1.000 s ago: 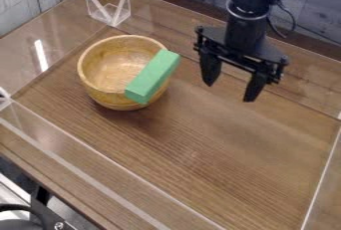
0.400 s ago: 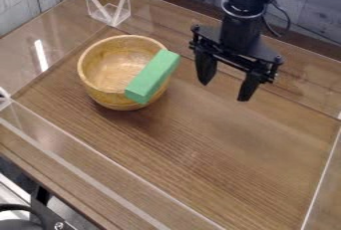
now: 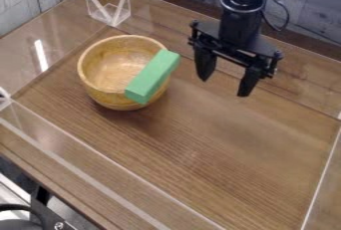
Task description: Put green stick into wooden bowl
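The wooden bowl (image 3: 118,70) is round and light tan, standing on the left part of the wooden table. The green stick (image 3: 154,75) lies across the top of the bowl's right front rim. My gripper (image 3: 225,78) hangs to the right of the bowl, pointing down, open, with nothing between its black fingers (image 3: 248,80). It is apart from both the stick and the bowl.
A clear plastic wall (image 3: 40,50) runs around the table, with a small clear stand (image 3: 108,10) at the back left. The table's wood surface (image 3: 226,154) stretches to the front and right of the bowl.
The gripper has drifted slightly up and to the left, staying open. The green stick and bowl have not moved.
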Tool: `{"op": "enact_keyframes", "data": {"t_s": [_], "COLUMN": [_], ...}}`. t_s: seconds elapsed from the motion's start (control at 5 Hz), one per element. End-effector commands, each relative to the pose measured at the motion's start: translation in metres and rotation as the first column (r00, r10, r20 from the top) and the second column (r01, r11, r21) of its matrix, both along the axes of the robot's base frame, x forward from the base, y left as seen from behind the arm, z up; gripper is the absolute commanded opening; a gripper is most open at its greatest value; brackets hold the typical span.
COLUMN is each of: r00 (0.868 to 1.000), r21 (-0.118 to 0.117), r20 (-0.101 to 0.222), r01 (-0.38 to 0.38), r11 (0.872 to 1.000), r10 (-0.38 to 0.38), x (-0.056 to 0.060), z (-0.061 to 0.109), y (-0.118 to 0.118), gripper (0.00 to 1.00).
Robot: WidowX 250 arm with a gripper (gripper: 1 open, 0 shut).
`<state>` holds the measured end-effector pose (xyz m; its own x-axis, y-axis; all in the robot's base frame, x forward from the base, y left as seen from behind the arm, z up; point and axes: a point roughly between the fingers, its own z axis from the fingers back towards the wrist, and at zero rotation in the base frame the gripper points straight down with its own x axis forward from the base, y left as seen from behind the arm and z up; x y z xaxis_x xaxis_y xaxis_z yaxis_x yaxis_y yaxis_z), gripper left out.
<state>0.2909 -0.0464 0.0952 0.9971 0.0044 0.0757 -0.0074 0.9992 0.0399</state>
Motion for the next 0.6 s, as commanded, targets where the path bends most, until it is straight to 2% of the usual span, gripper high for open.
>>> {"op": "enact_keyframes", "data": {"t_s": [0.0, 0.4], "r00": [0.997, 0.997], "r21": [-0.016, -0.018], "r20": [0.082, 0.074], "r01": [0.011, 0.022], "r11": [1.000, 1.000], "r10": [-0.009, -0.021], "x": [0.0077, 0.0013], "z": [0.0245, 0.0256], "y": [-0.0052, -0.0085], "gripper": [1.00, 1.00]}}
